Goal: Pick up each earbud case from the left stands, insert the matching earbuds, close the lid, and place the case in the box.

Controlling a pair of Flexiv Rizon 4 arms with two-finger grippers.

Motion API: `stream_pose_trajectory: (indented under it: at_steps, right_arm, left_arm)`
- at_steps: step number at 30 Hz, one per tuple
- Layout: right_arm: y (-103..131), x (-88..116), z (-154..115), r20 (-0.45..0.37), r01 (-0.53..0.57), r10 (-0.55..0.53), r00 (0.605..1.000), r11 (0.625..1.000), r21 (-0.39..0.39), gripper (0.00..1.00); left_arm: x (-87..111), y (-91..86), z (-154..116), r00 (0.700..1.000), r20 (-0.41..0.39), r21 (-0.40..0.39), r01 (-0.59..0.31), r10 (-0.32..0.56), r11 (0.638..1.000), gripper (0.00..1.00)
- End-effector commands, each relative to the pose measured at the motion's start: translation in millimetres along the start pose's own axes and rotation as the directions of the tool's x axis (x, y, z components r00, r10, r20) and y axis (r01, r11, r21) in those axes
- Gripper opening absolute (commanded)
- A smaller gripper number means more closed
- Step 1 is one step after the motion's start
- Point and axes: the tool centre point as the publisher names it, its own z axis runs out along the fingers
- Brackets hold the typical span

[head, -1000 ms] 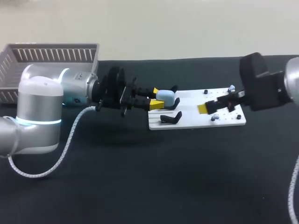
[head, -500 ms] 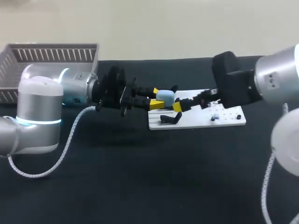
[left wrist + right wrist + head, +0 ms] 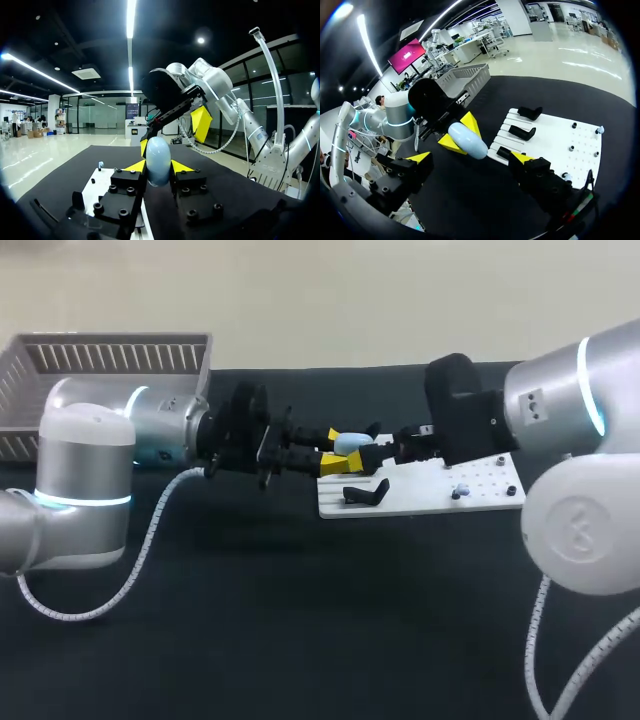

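The right arm was swung in over the white board [image 3: 470, 498] from its far right end within the last second, until the right gripper [image 3: 471, 159] was brought just beside the earbud case [image 3: 352, 443] above the board's left end. The case was kept raised there, clear of the board, clamped from two sides in the left gripper [image 3: 158, 170]. The right gripper's fingers were held wide apart with nothing between them, and the case lay just ahead of them. By that closing of the gap, the case was judged to be presented for work by the second arm, with opening the lid or fitting the earbuds likely next.

The case was seen as a smooth, glossy, pale blue shell, rounded like an egg. The board was shown flat and matt white, grooved at its left end, with small pegs dotted over its right. A black hooked stand [image 3: 365, 493] was left empty on the board's near left corner. A grey box [image 3: 110, 360] with slatted plastic walls was set well to the board's left, on the bench [image 3: 300, 620], which was covered in dull black.
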Motion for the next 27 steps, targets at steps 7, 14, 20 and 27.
stream_pose_trajectory:
  at_steps: [7,14,20,27]
  right_arm:
    - [-12.6,-8.3,16.1,-0.006,-0.028,0.028,1.000,1.000,-0.002,1.00]
    - [-18.5,-12.4,17.2,0.002,-0.043,0.043,0.999,0.999,0.012,1.00]
    - [-21.1,-17.1,14.5,0.013,-0.048,0.048,0.999,0.999,0.025,1.00]
    - [-13.3,-28.1,-0.6,0.058,-0.022,0.019,0.998,0.999,0.046,1.00]
  left_arm:
    - [0.9,-0.1,-0.2,1.000,0.003,-0.001,-0.003,0.003,1.000,0.00]
    - [0.9,-0.1,-0.2,1.000,0.003,-0.001,-0.003,0.003,1.000,0.00]
    - [0.9,-0.1,-0.2,1.000,0.003,-0.001,-0.003,0.003,1.000,0.00]
    - [0.9,-0.1,-0.2,1.000,0.003,-0.001,-0.003,0.003,1.000,0.00]
